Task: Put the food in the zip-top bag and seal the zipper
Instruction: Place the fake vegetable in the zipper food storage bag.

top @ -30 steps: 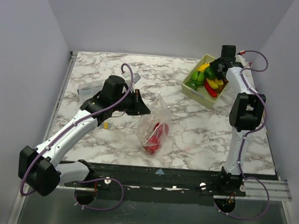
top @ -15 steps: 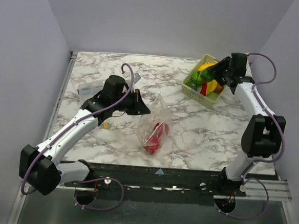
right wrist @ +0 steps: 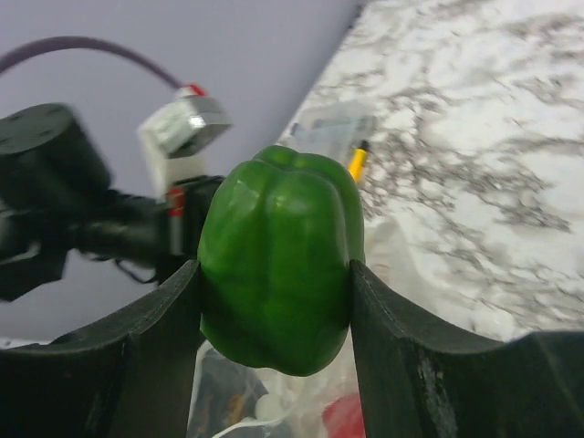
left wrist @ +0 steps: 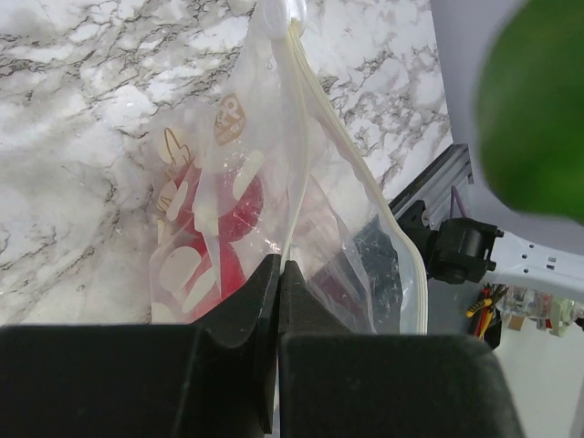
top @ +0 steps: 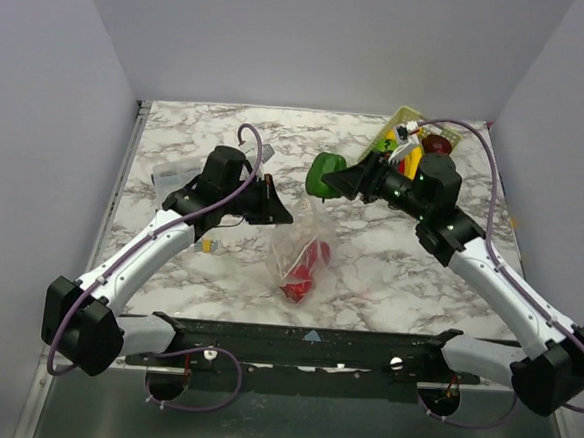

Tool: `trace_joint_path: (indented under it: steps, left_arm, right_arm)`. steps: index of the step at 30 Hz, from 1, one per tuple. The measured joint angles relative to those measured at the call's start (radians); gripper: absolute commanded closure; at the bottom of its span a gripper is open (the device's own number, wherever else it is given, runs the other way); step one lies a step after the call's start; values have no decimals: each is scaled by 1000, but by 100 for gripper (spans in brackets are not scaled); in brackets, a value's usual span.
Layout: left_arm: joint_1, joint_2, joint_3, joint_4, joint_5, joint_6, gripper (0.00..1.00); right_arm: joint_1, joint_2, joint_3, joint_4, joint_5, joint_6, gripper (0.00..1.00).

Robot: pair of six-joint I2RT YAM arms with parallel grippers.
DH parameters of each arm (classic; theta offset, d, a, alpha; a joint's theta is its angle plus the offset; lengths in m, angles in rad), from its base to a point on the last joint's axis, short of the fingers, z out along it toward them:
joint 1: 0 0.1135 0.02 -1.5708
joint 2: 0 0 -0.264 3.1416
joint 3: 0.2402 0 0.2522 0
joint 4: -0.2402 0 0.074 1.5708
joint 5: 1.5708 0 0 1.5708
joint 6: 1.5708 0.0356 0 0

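The clear zip-top bag (top: 300,248) lies mid-table with red food (top: 307,267) inside. My left gripper (top: 284,216) is shut on the near edge of the bag's mouth and holds it lifted. In the left wrist view the jaws (left wrist: 278,266) pinch the film, and the zipper (left wrist: 360,178) curves away along the open mouth. My right gripper (top: 327,177) is shut on a green pepper (top: 322,175), just above and behind the bag's mouth. The pepper (right wrist: 278,265) sits squarely between the right fingers, with the bag below it.
The pale-green basket (top: 407,118) stands at the back right, partly hidden by my right arm, with yellow, green and dark-red pieces (top: 436,144) in it. A flat clear packet (top: 170,178) lies behind my left arm, and a small yellow thing (top: 207,243) between that arm and the bag.
My right arm has swung from the basket leftward to the bag's mouth, carrying the green pepper. The left gripper and the bag have stayed put.
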Motion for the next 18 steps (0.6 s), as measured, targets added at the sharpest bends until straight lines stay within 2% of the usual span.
trace_joint_path:
  steps: [4,7,13,18]
  left_arm:
    - [0,0,0,-1,4,0,100]
    - [0,0,0,-1,5,0,100]
    - [0,-11,0,-1,5,1,100]
    - [4,-21,0,-8,2,8,100]
  right_arm:
    - [94,-101,0,51,-8,-35,91]
    - [155,-117,8,74,-8,-60,92]
    - [343,-28,93,-79,105,-149,94]
    - [407,-35,97,-190,162,-190,95]
